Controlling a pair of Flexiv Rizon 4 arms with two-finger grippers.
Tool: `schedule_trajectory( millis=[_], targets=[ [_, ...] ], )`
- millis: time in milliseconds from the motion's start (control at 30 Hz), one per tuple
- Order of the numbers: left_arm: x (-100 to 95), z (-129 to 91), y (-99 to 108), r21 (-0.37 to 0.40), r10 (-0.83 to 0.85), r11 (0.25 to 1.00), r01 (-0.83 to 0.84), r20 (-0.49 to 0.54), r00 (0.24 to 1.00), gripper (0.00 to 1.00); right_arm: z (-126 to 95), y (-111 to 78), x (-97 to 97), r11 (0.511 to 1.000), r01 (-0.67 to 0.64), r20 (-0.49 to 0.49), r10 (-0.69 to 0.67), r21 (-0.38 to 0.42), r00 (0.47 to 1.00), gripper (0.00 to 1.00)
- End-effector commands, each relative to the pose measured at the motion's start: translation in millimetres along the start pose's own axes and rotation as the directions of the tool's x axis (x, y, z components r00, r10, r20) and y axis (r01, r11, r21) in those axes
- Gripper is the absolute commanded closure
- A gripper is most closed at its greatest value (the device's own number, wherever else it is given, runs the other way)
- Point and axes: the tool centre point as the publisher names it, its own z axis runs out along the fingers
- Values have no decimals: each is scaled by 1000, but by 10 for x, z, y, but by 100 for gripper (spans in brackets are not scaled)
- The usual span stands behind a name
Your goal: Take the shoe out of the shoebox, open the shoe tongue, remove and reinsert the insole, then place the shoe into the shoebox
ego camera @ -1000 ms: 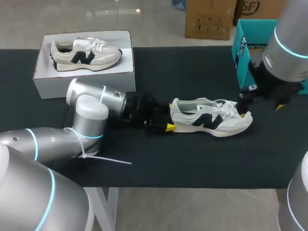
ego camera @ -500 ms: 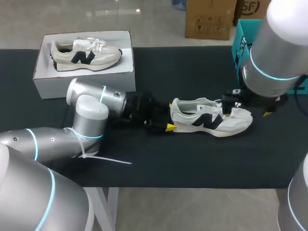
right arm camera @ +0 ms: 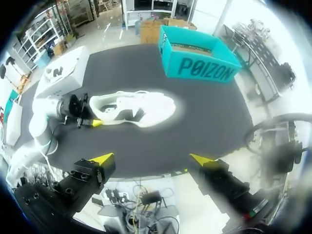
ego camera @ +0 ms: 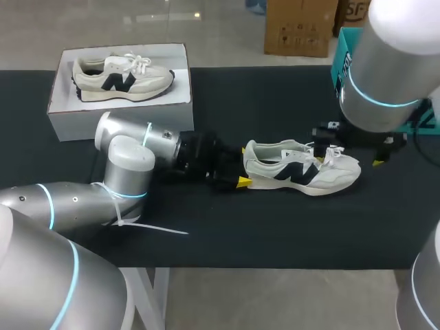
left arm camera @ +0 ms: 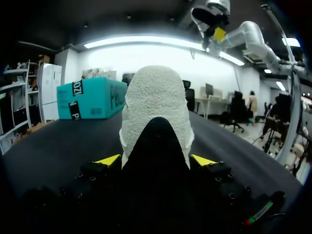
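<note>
Shoe (ego camera: 302, 168): out on the table (ego camera: 275, 227), upright on its sole, toe to the right, laces (ego camera: 330, 152) loose on top, well apart from the shoebox (ego camera: 120, 113).
Left gripper (left arm camera: 156, 160): clamped on the heel (left arm camera: 156, 107), one yellow tip at either side; pads lost against the dark lower heel, so grip probably firm, not certainly.
Right gripper (right arm camera: 152, 161): released, nothing between the tips, hanging high over the table, shoe well below and ahead.
Shoebox: white, far left, second shoe (ego camera: 122, 77) lying inside.
Risk at the tongue (ego camera: 313, 151): laces in the way; danger of pinching lace instead, dragging the shoe and opening nothing.
Risk at the heel: hard upward pull, shoe twisted out of the clamp or tipped over.
Risk at the teal box (ego camera: 342, 69): far right, close beside the right arm (ego camera: 392, 69); danger of a knock on a wide descent.
Print: bold dark lettering on the teal box's side, dark letter-shaped mark on each shoe's flank; not read out.
</note>
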Motion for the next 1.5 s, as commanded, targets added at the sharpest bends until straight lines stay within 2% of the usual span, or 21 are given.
schedule_trajectory(
  millis=[33,100,233,533,900,1200,1500],
  targets=[
    [-1,22,20,-4,-1,1000,1,-2,1000,100,137,40,307,1000,-26,35,26,-17,999,0],
    [-1,22,20,-4,-1,1000,1,-2,1000,100,179,45,407,998,-36,4,37,-43,999,0],
    [-1,22,20,-4,-1,1000,1,-2,1000,100,295,52,647,999,-24,29,25,-49,999,0],
    [-1,22,20,-4,-1,1000,1,-2,1000,100,508,114,1008,996,-79,77,76,38,994,0],
    [-1,22,20,-4,-1,1000,1,-2,1000,100,738,339,1469,990,-123,121,114,69,986,0],
    [-1,22,20,-4,-1,1000,1,-2,1000,100,987,599,1638,993,-106,185,95,48,978,0],
    [-1,22,20,-4,-1,1000,1,-2,1000,100,1316,749,1720,995,-72,248,54,65,967,0]
  ],
)
